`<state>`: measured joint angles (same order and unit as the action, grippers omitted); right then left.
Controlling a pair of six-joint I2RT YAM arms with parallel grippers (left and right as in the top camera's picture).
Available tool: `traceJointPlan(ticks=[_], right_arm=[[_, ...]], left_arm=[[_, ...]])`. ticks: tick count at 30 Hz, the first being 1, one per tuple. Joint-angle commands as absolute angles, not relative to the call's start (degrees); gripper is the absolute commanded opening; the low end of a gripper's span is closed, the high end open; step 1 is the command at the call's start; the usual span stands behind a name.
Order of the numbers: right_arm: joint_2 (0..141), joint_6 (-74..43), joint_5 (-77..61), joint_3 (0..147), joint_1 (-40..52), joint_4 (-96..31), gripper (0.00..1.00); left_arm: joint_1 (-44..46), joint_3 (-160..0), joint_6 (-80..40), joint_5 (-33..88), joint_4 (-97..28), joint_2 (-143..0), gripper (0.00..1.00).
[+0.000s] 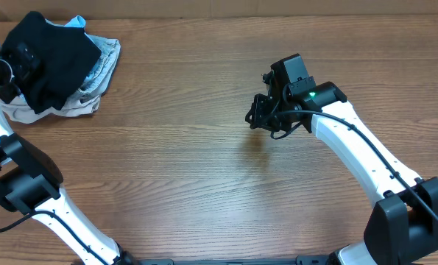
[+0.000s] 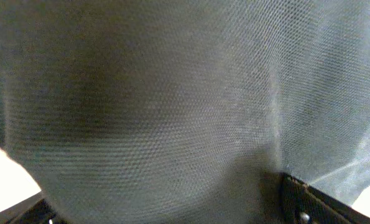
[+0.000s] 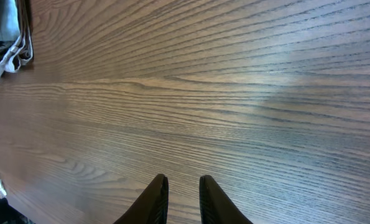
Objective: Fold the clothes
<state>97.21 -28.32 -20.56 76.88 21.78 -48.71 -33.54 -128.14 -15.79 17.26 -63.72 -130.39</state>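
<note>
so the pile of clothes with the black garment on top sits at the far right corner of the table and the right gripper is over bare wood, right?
Not quite: the pile of clothes sits at the far left corner of the table, as the overhead view shows. The rest holds: the black garment lies on top, and the right gripper is over bare wood.

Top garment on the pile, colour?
Black, clearest in the overhead view.

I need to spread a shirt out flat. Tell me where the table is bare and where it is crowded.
Bare wood runs across the middle of the table, from the pile of clothes at the far left corner to the right gripper. The near centre between both arm bases is free too. Crowded: the far left corner, where the left gripper sits at the pile.
</note>
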Motion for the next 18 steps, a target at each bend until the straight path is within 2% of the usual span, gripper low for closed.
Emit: traceJointPlan(ticks=[1,11,15,18], right_arm=[[97.2,-28.2,-20.2,77.3,21.8,-48.6,0.20],[96.7,-25.2,-18.5,77.3,21.8,-48.5,0.20],[93.5,-24.5,-12.4,78.3,21.5,-48.6,0.20],[88.7,-20.4,-10.8,80.7,21.0,-48.6,0.21]], left_arm=[[-34.8,-133.1,-12.8,13.5,-67.8,-126.8,1.00],[-33.8,-147.7,-10.0,13.5,-78.1,-113.5,1.00],[-29.0,-148.0,2.2,24.3,-79.7,-107.1,1.00],[-22.3,-148.0,7.0,24.9,-83.2,-103.3,1.00]])
